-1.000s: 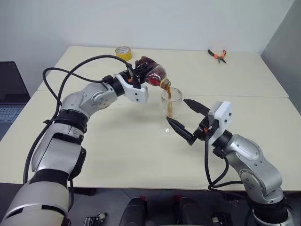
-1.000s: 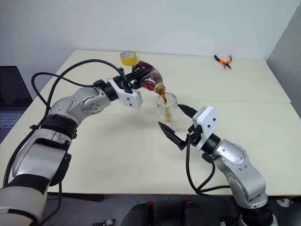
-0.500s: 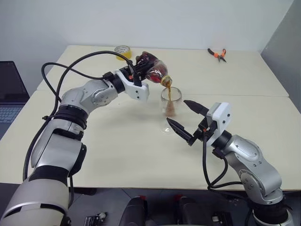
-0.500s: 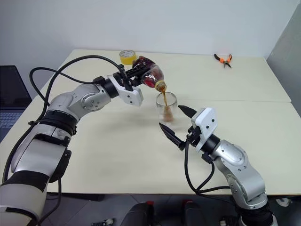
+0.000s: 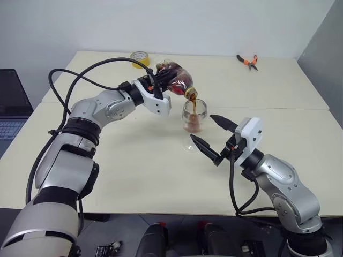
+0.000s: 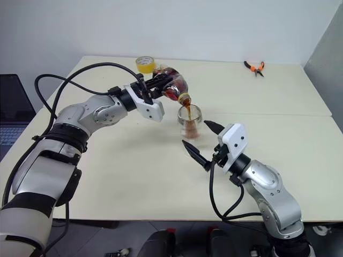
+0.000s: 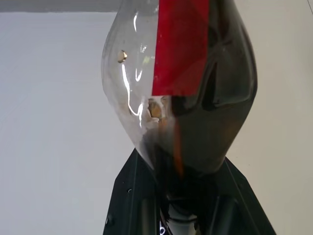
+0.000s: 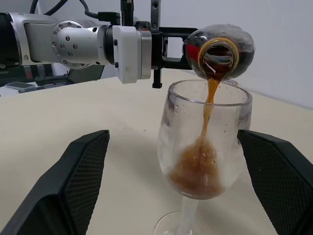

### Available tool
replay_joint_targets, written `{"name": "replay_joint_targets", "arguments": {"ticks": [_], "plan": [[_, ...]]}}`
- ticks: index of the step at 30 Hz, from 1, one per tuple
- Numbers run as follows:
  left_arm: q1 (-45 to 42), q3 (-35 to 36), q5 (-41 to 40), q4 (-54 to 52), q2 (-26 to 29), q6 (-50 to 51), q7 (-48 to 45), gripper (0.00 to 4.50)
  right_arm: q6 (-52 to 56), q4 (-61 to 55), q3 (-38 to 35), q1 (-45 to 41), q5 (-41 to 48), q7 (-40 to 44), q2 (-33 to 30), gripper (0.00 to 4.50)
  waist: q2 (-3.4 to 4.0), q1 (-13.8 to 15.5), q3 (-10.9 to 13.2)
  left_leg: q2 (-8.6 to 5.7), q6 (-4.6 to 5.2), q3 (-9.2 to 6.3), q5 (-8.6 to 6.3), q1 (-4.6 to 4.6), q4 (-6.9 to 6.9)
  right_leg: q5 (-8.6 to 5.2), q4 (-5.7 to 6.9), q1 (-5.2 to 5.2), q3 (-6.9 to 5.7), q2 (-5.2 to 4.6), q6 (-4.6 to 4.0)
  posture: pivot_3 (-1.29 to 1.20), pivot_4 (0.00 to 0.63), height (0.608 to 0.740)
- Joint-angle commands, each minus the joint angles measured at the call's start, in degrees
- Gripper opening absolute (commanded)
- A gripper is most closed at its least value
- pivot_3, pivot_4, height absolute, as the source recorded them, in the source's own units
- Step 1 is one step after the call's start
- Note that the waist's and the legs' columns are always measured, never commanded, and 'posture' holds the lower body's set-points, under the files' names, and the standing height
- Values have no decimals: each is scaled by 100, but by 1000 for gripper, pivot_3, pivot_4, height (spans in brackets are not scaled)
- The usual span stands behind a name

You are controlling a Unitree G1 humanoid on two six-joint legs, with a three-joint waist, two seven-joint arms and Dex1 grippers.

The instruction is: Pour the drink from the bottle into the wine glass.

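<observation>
Dark brown drink [image 8: 198, 169], red-labelled clear bottle [image 5: 176, 81].

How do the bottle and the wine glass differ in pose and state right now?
The bottle is held tipped in the shut left gripper, mouth down over the rim; the wine glass stands upright on the table, ungripped, just beyond the open right gripper's fingertips. The bottle is still largely full of dark drink; the glass holds only a foamy pool at the bottom. Both are clear.

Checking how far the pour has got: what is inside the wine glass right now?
The wine glass holds a foamy brown pool of the drink in the bottom of its bowl, fed by a thin stream from the tilted bottle. The upper bowl is empty; nothing hides the inside.
</observation>
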Motion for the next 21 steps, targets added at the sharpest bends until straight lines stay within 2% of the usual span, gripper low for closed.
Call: {"name": "replay_joint_targets", "arguments": {"ticks": [1, 21], "plan": [[-307, 49, -38, -51, 73, -36, 162, 522, -159, -129, -34, 2, 22, 2, 48, 4500, 0, 0, 0, 0, -1, 0, 0, 0, 1, 0, 0, 0, 0, 0, 0, 0, 150, 740], [-411, 35, 30, 10, 131, -60, 242, 522, -161, -125, -78, 47, 38, 109, 19, 4500, 0, 0, 0, -1, -3, 0, 2, 0, 4, 0, 2, 0, -3, 0, 0, 0, 150, 740]]}}
